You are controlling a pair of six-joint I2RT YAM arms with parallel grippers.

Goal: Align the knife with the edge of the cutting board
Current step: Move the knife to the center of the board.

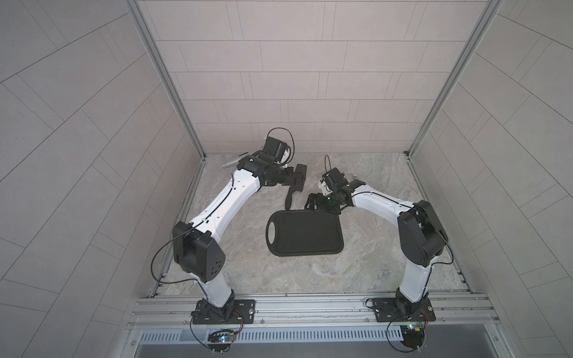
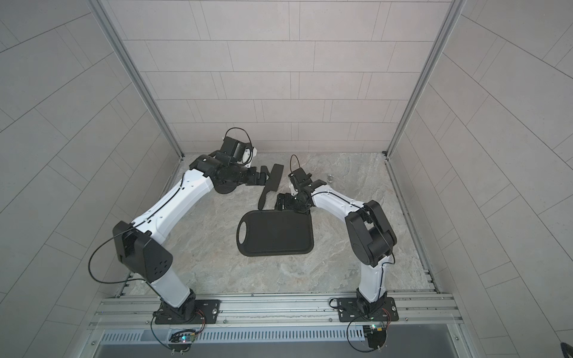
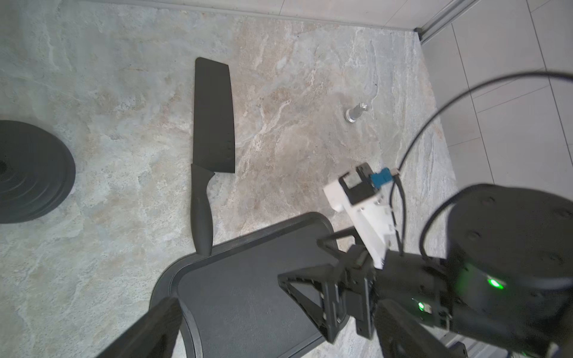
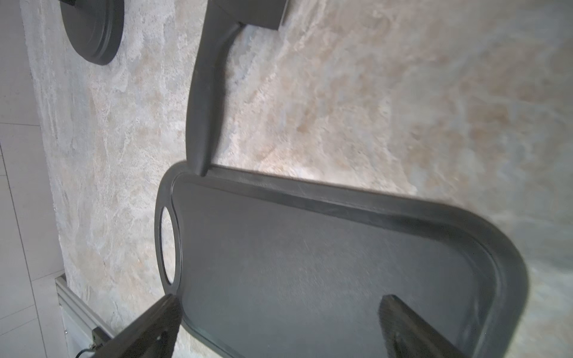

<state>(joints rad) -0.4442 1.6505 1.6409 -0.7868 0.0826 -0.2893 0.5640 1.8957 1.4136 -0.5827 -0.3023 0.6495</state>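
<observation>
The matte-black knife (image 3: 212,148) lies flat on the stone tabletop, blade toward the back wall. Its handle tip (image 4: 201,167) touches the far rim of the black cutting board (image 1: 305,235) near the corner by the oval hole (image 4: 169,245), so it stands roughly square to that edge. My left gripper (image 2: 263,179) hovers just left of the blade, open and holding nothing; in the left wrist view its fingers (image 3: 155,325) are spread wide. My right gripper (image 4: 277,308) hangs open over the board's far edge (image 2: 283,203), empty.
A round black stand base (image 3: 31,172) sits left of the knife under my left arm, with a silver microphone (image 1: 231,162) by the back-left corner. A small metal fitting (image 3: 355,113) lies toward the back right. Tiled walls close in three sides.
</observation>
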